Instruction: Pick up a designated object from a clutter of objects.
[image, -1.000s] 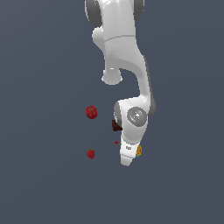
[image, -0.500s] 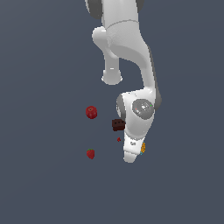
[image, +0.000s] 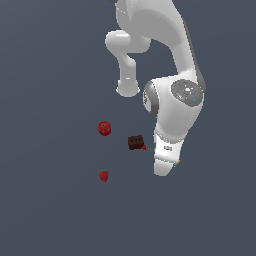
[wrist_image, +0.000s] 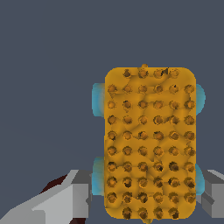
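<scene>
The designated object (wrist_image: 148, 140) fills the wrist view: an orange-yellow studded slab with cyan bits at its sides. My gripper (wrist_image: 146, 197) is shut on it, with a grey finger (wrist_image: 70, 199) pressing each side. In the exterior view the gripper (image: 165, 164) hides nearly all of the designated object (image: 177, 161); only an orange sliver shows, plus the thin stem and its red tip (image: 144, 148). The rest of the clutter lies toward the exterior view's left: a dark brown block (image: 135, 142), a red apple-like ball (image: 104, 128) and a red strawberry (image: 103, 175).
The floor is plain dark grey. The red tip of the stem appears right beside the brown block in the exterior view. A dark red-brown shape (wrist_image: 54, 186) peeks out behind one finger in the wrist view.
The hand has shifted up and toward the exterior view's right. The orange sliver and the red stem tip moved with it. The block, ball and strawberry stayed put.
</scene>
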